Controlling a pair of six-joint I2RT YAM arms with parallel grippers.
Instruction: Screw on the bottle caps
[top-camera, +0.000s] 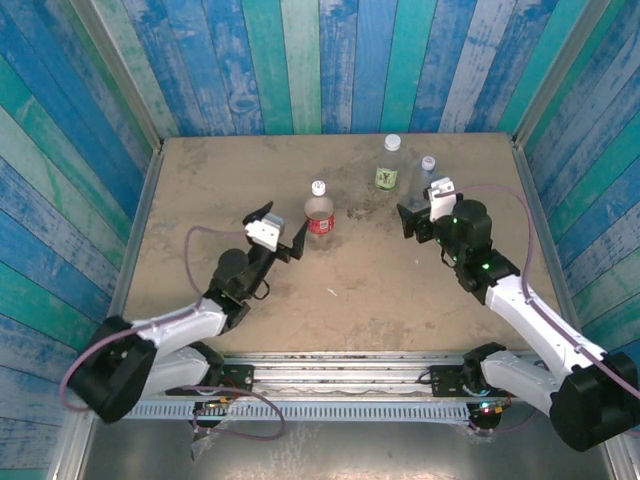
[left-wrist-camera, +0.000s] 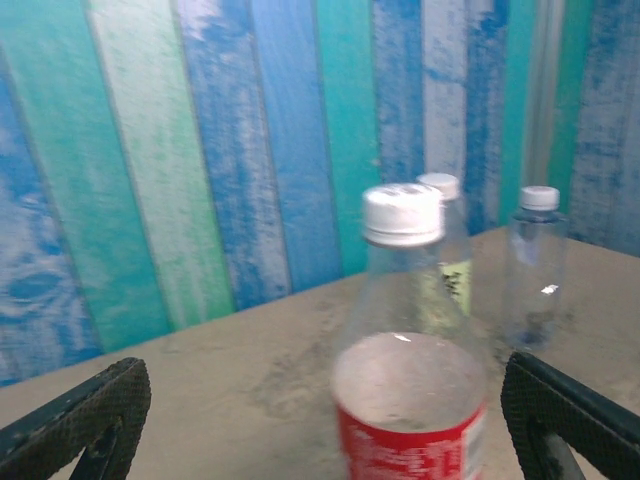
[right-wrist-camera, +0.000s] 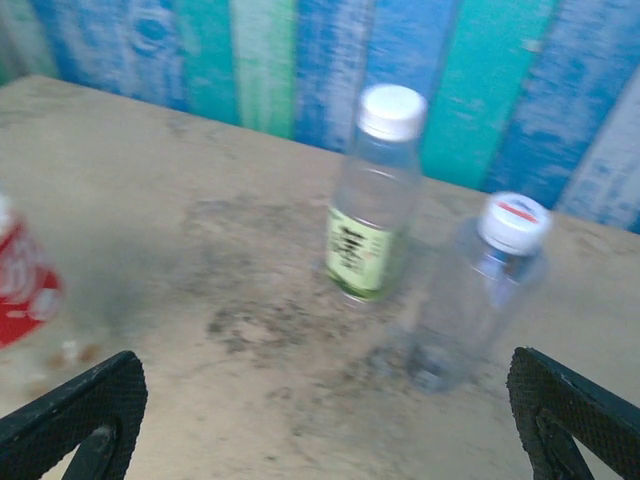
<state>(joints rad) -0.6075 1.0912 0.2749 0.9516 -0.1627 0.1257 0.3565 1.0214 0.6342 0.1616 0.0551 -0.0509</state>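
Note:
Three bottles stand upright on the table, each with a white cap on its neck. The red-labelled bottle (top-camera: 319, 217) (left-wrist-camera: 410, 420) carries its cap (top-camera: 318, 187) (left-wrist-camera: 402, 214) and stands just ahead of my left gripper (top-camera: 280, 228) (left-wrist-camera: 325, 400). That gripper is open, and the bottle is nearer its right finger without touching it. Further back are the green-yellow-labelled bottle (top-camera: 387, 176) (right-wrist-camera: 368, 245) and the slimmer bluish bottle (top-camera: 424, 181) (right-wrist-camera: 465, 315). My right gripper (top-camera: 421, 206) (right-wrist-camera: 325, 410) is open and holds nothing, a short way in front of these two.
Painted blue and green plank walls (top-camera: 320, 60) close in the sandy tabletop (top-camera: 380, 290) at the back and both sides. A small white speck (top-camera: 333, 292) lies mid-table. From the right wrist view the red-labelled bottle (right-wrist-camera: 22, 285) is at the far left.

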